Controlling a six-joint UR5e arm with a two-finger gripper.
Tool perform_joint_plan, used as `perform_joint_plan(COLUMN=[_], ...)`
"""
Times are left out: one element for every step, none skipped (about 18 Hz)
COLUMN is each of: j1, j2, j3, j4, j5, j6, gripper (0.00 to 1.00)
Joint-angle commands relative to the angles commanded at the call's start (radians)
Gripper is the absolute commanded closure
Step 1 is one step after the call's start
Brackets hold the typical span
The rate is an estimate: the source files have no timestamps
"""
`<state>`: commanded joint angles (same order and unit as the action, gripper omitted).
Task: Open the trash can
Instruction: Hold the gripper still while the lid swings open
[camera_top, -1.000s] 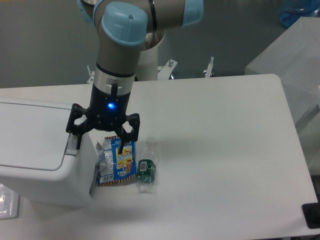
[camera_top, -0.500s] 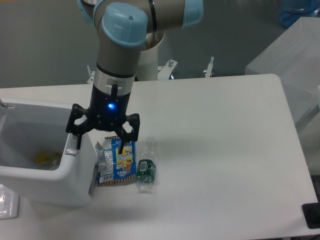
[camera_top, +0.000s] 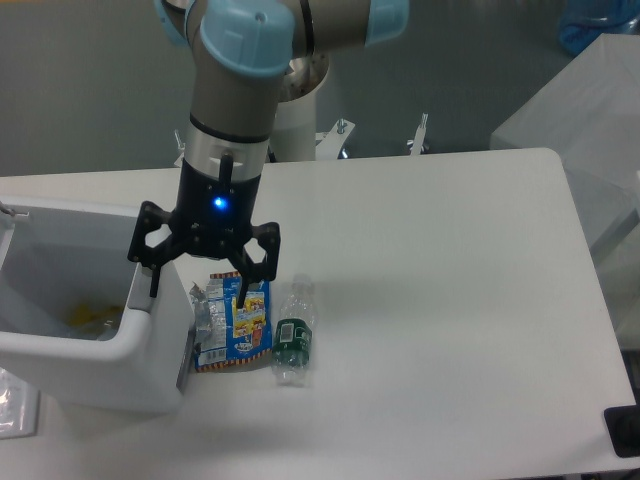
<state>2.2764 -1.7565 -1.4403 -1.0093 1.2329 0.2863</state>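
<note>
The trash can (camera_top: 120, 360) is a large boxy white bin at the left edge of the table. Its lid is swung up and out of view, and the inside shows, with something yellow at the bottom (camera_top: 85, 315). My gripper (camera_top: 198, 283) hangs open and empty just above the bin's right rim. One finger (camera_top: 153, 280) is over the rim where the grey push-bar sits, and the other is over the snack bag.
A blue and orange snack bag (camera_top: 235, 325) and a small green-labelled clear bottle (camera_top: 292, 340) lie on the white table (camera_top: 450, 300) just right of the bin. A grey strip (camera_top: 187, 360) runs down the bin's right side.
The bin's lid went from shut one second ago to open. Since then my gripper has lifted slightly off the rim of the bin.
</note>
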Motion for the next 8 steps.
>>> perform_joint_plan(j1=[0.002,0.003,0.002,0.002,0.005,0.006,0.008,0.009], j2=[0.005,0.008,0.017,0.018,0.018,0.018,0.018,0.018], j3=[-0.003,-0.003,-0.003,-0.006,-0.011,-0.011,-0.011,-0.012], j4=[-0.002,-0.005,-0.008,-0.011,-0.011,-0.011,-0.011,-0.011], j5=[0.051,0.097,0.150,0.174,0.178,0.180,0.181,0.181], j6=[0.023,0.033,0.036,0.036,0.037,0.037,0.037,0.037], gripper=[0.00,0.00,0.00,0.00,0.00,0.00,0.00,0.00])
